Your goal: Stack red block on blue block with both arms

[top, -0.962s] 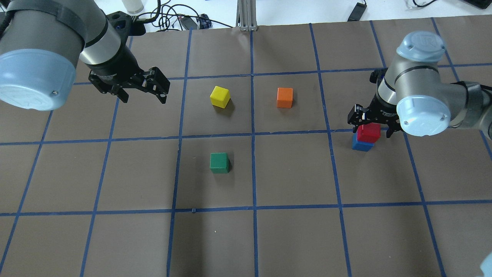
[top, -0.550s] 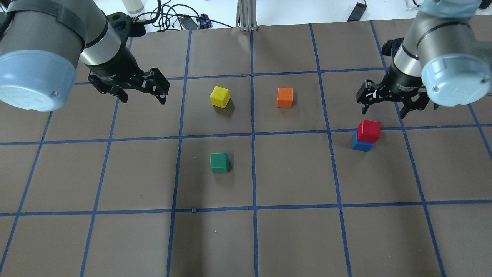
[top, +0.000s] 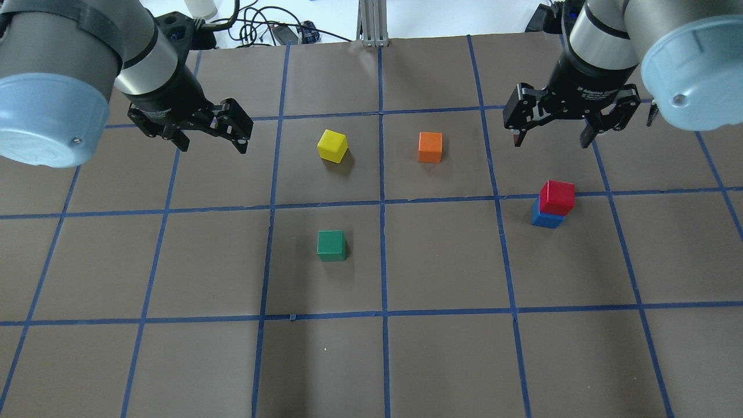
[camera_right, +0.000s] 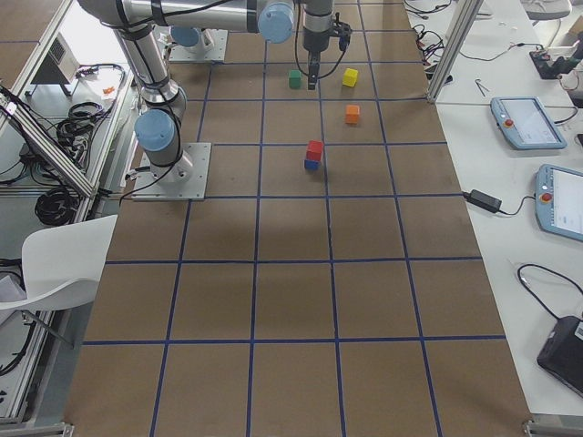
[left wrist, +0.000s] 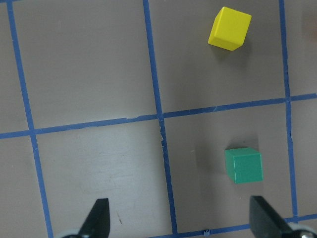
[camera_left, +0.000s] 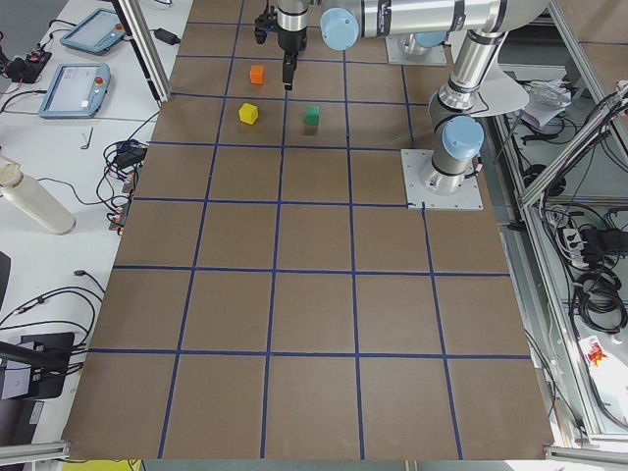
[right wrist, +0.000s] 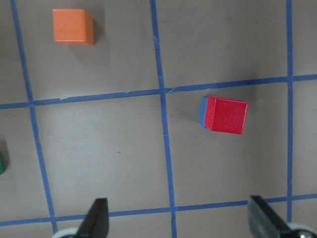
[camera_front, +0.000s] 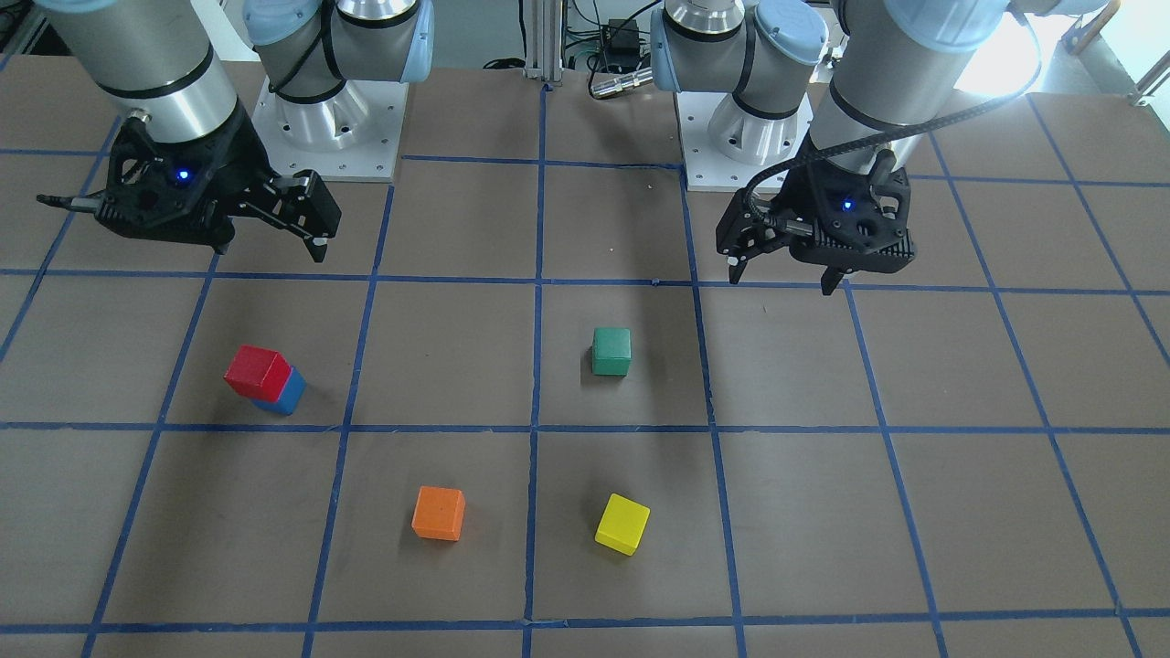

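My right tool (top: pixel 550 139), a black two-finger unit, hangs in the upper right of the overhead frame. Its fingers are spread wide and nothing is between them. In its own wrist view I see only the two fingertips at the bottom edge, far apart, with bare brown paper worktop (top: pixel 441 360) between them.

Lower in the overhead frame, well apart from those fingertips, the small matte red block (top: pixel 557 197) sits on top of the small matte blue block (top: pixel 545 220). The red one is set slightly off square, so a strip of blue shows at its lower left there. In the right wrist view a sliver of blue shows along its left side. The stack stands right of centre, just beside one of the blue tape lines (top: pixel 441 202) that grid the worktop.

My left tool (top: pixel 213 145) hangs in the upper left of the overhead frame, also released and empty. Its wrist view shows both fingertips low in the frame, wide apart.

Farther out, a small orange cube (top: pixel 430 147) lies in the upper middle, just right of the central vertical line. A small yellow cube (top: pixel 332 145), turned a little, lies left of that line. A small green cube (top: pixel 331 245) lies below the yellow one in the next cell. All three stand apart from each other and from the stack.
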Robot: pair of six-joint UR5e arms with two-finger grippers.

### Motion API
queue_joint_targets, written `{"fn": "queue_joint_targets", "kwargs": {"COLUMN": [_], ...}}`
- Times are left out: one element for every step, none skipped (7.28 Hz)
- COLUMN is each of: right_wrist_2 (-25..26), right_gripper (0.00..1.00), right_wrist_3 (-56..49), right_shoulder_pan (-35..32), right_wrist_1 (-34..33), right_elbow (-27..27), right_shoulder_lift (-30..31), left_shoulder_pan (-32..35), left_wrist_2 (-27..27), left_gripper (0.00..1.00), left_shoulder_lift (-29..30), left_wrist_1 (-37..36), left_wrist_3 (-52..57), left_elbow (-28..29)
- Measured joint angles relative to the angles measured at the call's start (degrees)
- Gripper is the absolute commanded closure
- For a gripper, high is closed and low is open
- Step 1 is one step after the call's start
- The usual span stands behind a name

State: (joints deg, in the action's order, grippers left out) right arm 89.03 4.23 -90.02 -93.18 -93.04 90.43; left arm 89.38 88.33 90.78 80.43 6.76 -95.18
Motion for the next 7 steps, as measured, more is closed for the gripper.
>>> {"fn": "queue_joint_targets", "kwargs": {"right_wrist_2": [-0.7, -0.8, -0.6, -0.5, -0.5, -0.6, -0.9], "right_gripper": [0.00, 0.00, 0.00, 0.00, 0.00, 0.00, 0.00], "right_wrist_3": [0.1, 0.1, -0.2, -0.3, -0.4, -0.3, -0.2], "right_shoulder_pan": [-0.5, -0.7, -0.8, -0.8, -0.9, -0.9, -0.9], "right_wrist_1": [-0.1, -0.6, -1.3, -1.8, -1.8, -1.9, -2.1], "right_elbow": [0.6, 1.2, 2.0, 3.1, 4.1, 4.8, 5.1], "right_shoulder_lift": [-0.1, -0.6, -1.0, -1.5, -2.1, -2.7, -3.3], "left_shoulder_pan": [0.0, 0.0, 0.0, 0.0, 0.0, 0.1, 0.1], "left_wrist_2": [0.0, 0.0, 0.0, 0.1, 0.5, 1.3, 1.6], "left_gripper": [0.00, 0.00, 0.00, 0.00, 0.00, 0.00, 0.00], "left_shoulder_lift": [-0.2, -0.2, -0.1, -0.1, 0.0, 0.2, 0.4], "left_wrist_1": [0.0, 0.1, 0.1, 0.1, 0.2, 0.2, 0.3], "left_wrist_3": [0.0, 0.0, 0.0, 0.0, 0.1, 0.1, 0.0], "left_elbow": [0.2, 0.3, 0.4, 0.5, 0.7, 1.0, 1.2]}}
